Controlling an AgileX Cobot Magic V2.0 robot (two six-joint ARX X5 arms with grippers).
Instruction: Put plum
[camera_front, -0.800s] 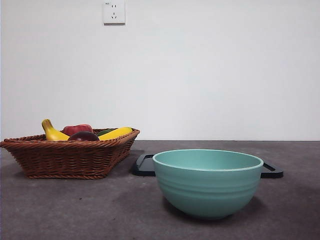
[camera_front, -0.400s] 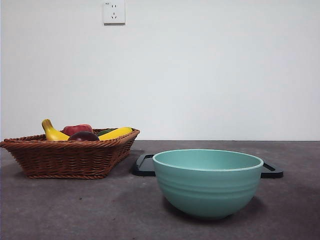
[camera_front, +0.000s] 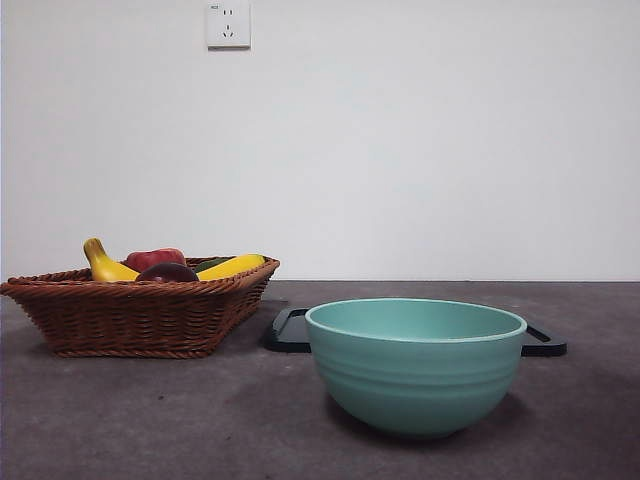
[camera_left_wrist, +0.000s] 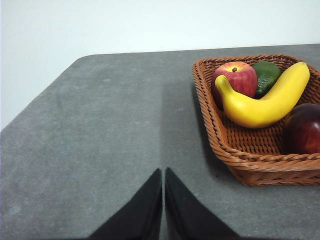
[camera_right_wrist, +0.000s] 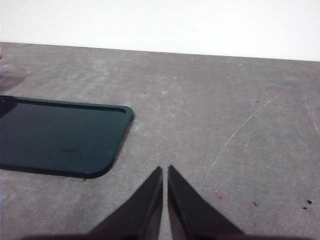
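The dark maroon plum (camera_front: 167, 272) lies in the wicker basket (camera_front: 140, 315) on the left of the table; the left wrist view shows the plum (camera_left_wrist: 304, 129) at the basket's near corner, partly cut off by the picture's edge. My left gripper (camera_left_wrist: 163, 172) is shut and empty over bare table beside the basket (camera_left_wrist: 260, 165), well apart from the plum. My right gripper (camera_right_wrist: 165, 170) is also shut and empty, above the table next to a dark tray (camera_right_wrist: 55, 142). Neither arm shows in the front view.
A red apple (camera_left_wrist: 235, 80), a green fruit (camera_left_wrist: 267, 75) and a yellow banana (camera_left_wrist: 265, 102) share the basket. A teal bowl (camera_front: 415, 365) stands front and centre, with the dark tray (camera_front: 290, 332) behind it. A wall rises behind the table.
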